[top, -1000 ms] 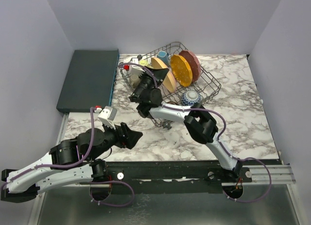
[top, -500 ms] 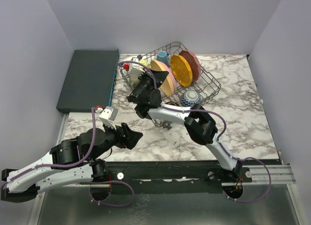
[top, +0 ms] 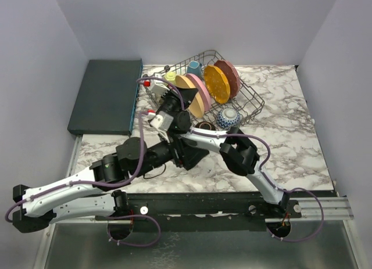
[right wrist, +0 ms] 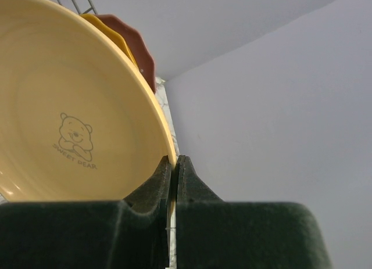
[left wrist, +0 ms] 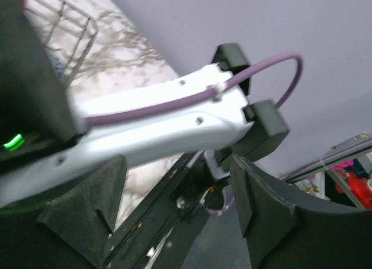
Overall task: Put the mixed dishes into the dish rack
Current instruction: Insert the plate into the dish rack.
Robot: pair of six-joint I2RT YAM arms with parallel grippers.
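The dish rack (top: 251, 99) stands at the back of the marble table. In it stand a tan plate (top: 187, 89), a pink plate (top: 201, 90), an orange dotted plate (top: 216, 83) and a dark red plate (top: 230, 73). A blue mug (top: 195, 67), a yellow mug (top: 170, 76) and a blue-white bowl (top: 228, 117) are also in it. My right gripper (top: 177, 100) is shut on the tan plate's rim (right wrist: 70, 106), holding it upright in the rack. My left gripper (top: 195, 157) is open and empty, high over the table beneath the right arm (left wrist: 163, 118).
A flat dark teal slab (top: 107, 94) lies left of the rack. A small dark brown bowl (top: 203, 125) sits at the rack's near edge. The right arm's forearm (top: 209, 135) crosses just above my left gripper. Purple walls close in on three sides.
My left arm has swung forward and to the right, bringing its open gripper under the right arm. My right gripper with the tan plate has shifted slightly toward the front of the rack.
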